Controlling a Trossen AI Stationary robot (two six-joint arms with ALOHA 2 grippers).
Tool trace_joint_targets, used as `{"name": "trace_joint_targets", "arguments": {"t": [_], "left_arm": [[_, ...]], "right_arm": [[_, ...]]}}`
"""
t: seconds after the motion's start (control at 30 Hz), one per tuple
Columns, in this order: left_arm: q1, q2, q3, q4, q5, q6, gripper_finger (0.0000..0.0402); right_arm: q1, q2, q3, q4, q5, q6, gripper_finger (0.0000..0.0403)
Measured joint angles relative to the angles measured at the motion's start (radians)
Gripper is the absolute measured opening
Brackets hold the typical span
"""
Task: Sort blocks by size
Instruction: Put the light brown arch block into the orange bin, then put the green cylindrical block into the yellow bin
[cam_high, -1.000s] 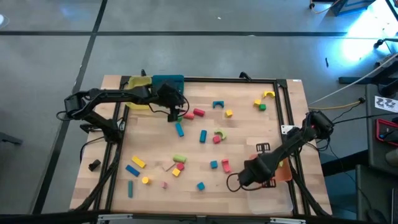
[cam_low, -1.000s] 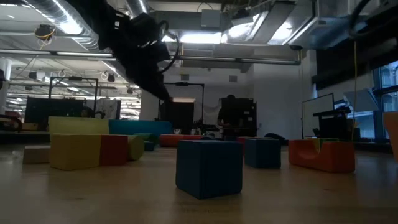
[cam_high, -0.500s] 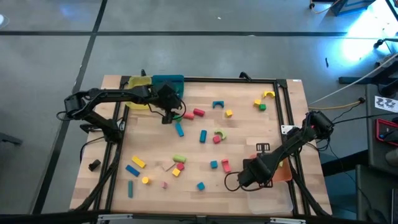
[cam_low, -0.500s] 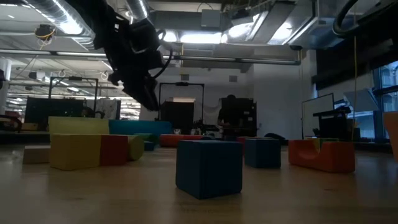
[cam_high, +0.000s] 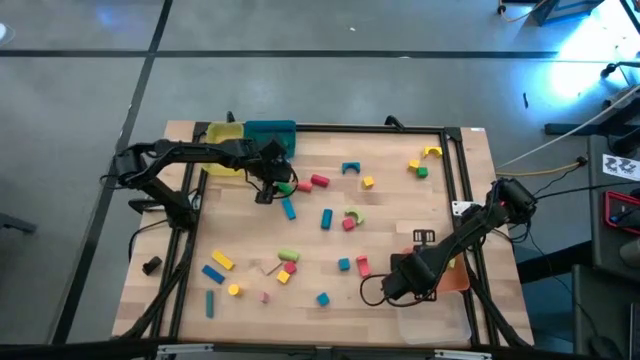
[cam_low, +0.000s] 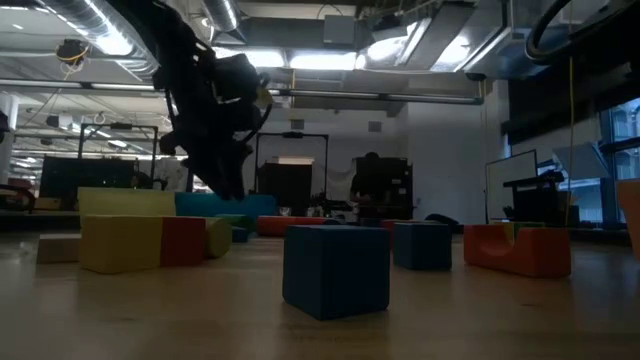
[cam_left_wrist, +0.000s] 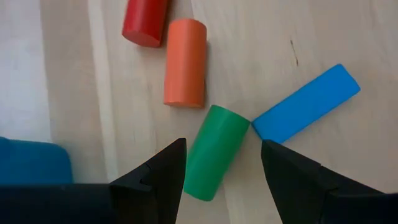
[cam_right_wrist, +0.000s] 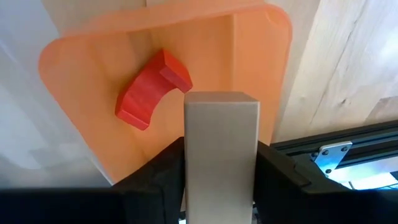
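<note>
My left gripper (cam_left_wrist: 222, 168) is open near the table's far left (cam_high: 266, 188). Its fingers stand on either side of a green cylinder (cam_left_wrist: 214, 152) that lies on its side on the table; I see no touch. An orange cylinder (cam_left_wrist: 185, 62), a red cylinder (cam_left_wrist: 145, 22) and a blue bar (cam_left_wrist: 306, 102) lie close by. My right gripper (cam_right_wrist: 221, 174) is at the near right (cam_high: 405, 285), shut on a tan block (cam_right_wrist: 221, 124) over the orange tray (cam_right_wrist: 93, 93), where a red arch (cam_right_wrist: 152, 87) lies. My right gripper pinches the tan block between its two fingers, on two opposite side faces (cam_right_wrist: 193, 162). The block's free end (cam_right_wrist: 221, 99) sticks out past the fingertips. It is lifted clear above the orange tray.
Many more blocks lie scattered over the table's middle (cam_high: 289, 258) and far right (cam_high: 425, 160). A teal tray (cam_high: 270, 130) and a yellow tray (cam_high: 222, 135) stand at the far left edge, just behind my left gripper. A clear tray (cam_high: 430, 315) sits at the near right.
My left gripper has gone down and a little toward the table's left and near edges, coming over the green cylinder.
</note>
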Motion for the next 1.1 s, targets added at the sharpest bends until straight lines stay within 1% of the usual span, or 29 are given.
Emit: {"name": "trace_joint_targets", "arguments": {"t": [0.17, 0.33, 0.4, 0.5, 0.57, 0.67, 0.73, 0.8, 0.87, 0.97, 1.1], "left_arm": [[0.0, 0.005, 0.0, 0.01, -0.003, -0.018, 0.0193], [0.0, 0.005, 0.0, 0.03, -0.003, -0.02, 0.0193], [0.0, 0.005, 0.0, 0.03, -0.003, -0.02, 0.0193], [0.0, 0.005, 0.0, 0.029, -0.003, -0.02, 0.0193], [0.0, 0.005, 0.0, 0.028, -0.003, -0.02, 0.0193], [0.0, 0.005, 0.0, 0.024, -0.003, -0.021, 0.0193], [0.0, 0.005, 0.0, 0.021, -0.003, -0.02, 0.0193], [0.0, 0.005, 0.0, 0.014, -0.004, -0.013, 0.0193], [0.0, 0.005, 0.0, 0.012, -0.004, 0.006, 0.0193], [0.0, 0.006, 0.0, 0.011, -0.004, 0.04, 0.0193], [0.004, 0.04, 0.0, 0.014, -0.003, 0.058, 0.0193]], "right_arm": [[0.0, 0.0, -0.001, -0.002, 0.01, 0.036, 0.0157], [0.0, 0.0, -0.028, -0.005, -0.017, 0.08, 0.016], [0.0, 0.0, -0.046, -0.002, -0.025, 0.091, 0.0171], [0.0, 0.0, -0.068, -0.003, 0.032, 0.135, 0.0195], [0.0, 0.001, -0.072, -0.004, 0.045, 0.14, 0.021], [0.0, 0.001, -0.072, -0.013, 0.025, 0.097, 0.0225], [0.0, 0.001, -0.072, -0.018, -0.014, 0.098, 0.0229], [0.0, 0.0, -0.072, -0.04, -0.026, 0.153, 0.0229], [0.0, -0.008, -0.072, -0.066, -0.012, 0.207, 0.0229], [0.0, -0.039, -0.072, -0.075, -0.008, 0.25, 0.0229], [-0.004, -0.093, -0.072, -0.065, 0.045, 0.32, 0.0229]]}}
